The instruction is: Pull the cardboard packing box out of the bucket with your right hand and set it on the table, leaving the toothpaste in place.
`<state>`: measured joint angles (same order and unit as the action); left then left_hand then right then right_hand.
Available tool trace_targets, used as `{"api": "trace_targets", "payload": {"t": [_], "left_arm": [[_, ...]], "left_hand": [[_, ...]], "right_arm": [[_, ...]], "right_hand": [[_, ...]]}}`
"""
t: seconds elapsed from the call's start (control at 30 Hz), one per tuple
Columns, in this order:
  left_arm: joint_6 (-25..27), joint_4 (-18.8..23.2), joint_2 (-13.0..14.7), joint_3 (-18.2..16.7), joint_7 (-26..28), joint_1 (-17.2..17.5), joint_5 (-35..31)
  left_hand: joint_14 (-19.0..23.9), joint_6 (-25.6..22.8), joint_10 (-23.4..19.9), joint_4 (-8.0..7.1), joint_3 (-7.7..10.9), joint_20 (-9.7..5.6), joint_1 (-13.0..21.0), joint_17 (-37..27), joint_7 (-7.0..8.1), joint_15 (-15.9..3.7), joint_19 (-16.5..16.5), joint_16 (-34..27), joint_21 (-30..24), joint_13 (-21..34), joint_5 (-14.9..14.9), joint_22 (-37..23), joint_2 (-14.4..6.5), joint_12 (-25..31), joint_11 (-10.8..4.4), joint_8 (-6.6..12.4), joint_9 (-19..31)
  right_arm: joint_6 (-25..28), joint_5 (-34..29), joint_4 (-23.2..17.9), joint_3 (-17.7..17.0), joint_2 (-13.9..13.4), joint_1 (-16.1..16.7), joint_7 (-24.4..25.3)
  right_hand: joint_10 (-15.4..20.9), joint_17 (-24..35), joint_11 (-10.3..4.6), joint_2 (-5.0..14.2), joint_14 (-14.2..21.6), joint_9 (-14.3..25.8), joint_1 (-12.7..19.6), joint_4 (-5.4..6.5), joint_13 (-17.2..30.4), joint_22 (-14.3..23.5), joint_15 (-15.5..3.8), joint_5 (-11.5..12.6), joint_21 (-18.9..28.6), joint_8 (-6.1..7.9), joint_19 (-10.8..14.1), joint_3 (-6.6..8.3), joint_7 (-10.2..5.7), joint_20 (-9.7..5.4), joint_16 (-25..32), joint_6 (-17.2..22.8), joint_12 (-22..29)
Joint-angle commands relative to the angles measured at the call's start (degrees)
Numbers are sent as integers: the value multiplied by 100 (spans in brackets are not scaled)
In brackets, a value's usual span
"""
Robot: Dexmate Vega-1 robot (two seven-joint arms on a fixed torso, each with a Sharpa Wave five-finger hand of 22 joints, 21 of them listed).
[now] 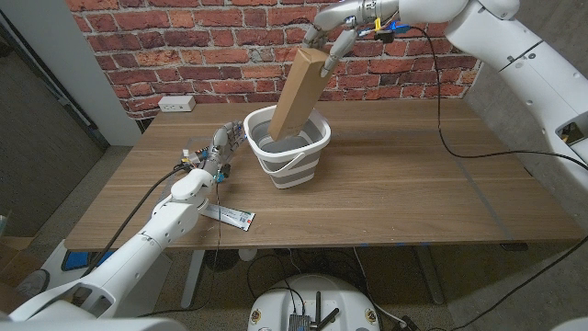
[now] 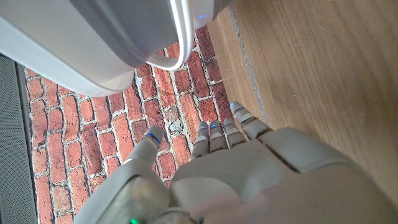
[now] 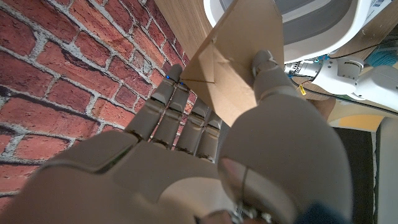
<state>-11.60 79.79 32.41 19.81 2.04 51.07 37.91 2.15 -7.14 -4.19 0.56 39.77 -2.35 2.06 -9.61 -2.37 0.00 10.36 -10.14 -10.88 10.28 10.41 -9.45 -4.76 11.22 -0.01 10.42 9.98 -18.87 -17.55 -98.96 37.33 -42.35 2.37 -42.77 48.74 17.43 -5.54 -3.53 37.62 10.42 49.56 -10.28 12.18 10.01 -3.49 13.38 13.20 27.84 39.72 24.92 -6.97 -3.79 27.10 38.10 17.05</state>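
Leaning out of the bucket, the box is a long, plain brown cardboard piece, its lower end down inside the bucket and its upper end tilted toward the brick wall. In the right wrist view the box shows a flat face with a folded flap seam near its end.

Nearest the robot, in front of the bucket and to its left, the toothpaste lies flat on the table, a long white carton with red and green marks at one end; the left forearm crosses over part of it.

Just left of the bucket, the left hand sits close to the rim, fingers pointing toward the wall. In the left wrist view the left hand has its fingers lying side by side and the thumb apart, holding nothing, with the bucket's white rim close by.

The bucket is white-rimmed with grey collapsible walls and a handle hanging down its near side. Its grey inside holds the box's lower end; whether anything else lies in it cannot be told.

Above and behind the bucket, the right hand reaches in from the upper right and grips the box's top end. In the right wrist view the right hand clamps the cardboard between thumb and fingers.

Behind the bucket to its left, a white outlet strip sits at the wall's foot.
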Motion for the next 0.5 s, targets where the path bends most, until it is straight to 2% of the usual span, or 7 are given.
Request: {"api": "trace_targets", "payload": {"t": [0.03,0.23,0.5], "left_arm": [[109,4,39,-21,33,-63,10],[173,-33,46,9,-32,-135,17],[268,41,71,11,-1,-102,44]], "left_hand": [[45,-58,-39,0,31,-196,-34,-16,4,31,46,-1,1,6,-2,-24,-346,-4,23,15,22],[41,-58,-40,-1,34,-195,-34,-17,1,31,45,1,1,6,-2,-24,-346,-4,19,15,22],[37,-59,-30,-2,39,-200,-35,-17,1,27,43,2,2,6,-2,-24,-346,-8,19,15,22]], "right_arm": [[200,474,-325,-389,-324,416,205],[256,792,-384,-613,-468,715,450],[270,1505,-186,-850,-522,1033,686]], "right_hand": [[567,22,-534,689,79,43,653,63,25,26,-971,32,27,204,41,42,-306,-711,-3,1016,-21],[557,30,-512,697,112,45,670,58,25,29,-977,40,40,189,78,34,-286,-711,-4,1012,-42],[587,45,-449,707,175,47,670,69,24,33,-957,51,54,168,121,11,-233,-702,-1,1010,-56]]}}
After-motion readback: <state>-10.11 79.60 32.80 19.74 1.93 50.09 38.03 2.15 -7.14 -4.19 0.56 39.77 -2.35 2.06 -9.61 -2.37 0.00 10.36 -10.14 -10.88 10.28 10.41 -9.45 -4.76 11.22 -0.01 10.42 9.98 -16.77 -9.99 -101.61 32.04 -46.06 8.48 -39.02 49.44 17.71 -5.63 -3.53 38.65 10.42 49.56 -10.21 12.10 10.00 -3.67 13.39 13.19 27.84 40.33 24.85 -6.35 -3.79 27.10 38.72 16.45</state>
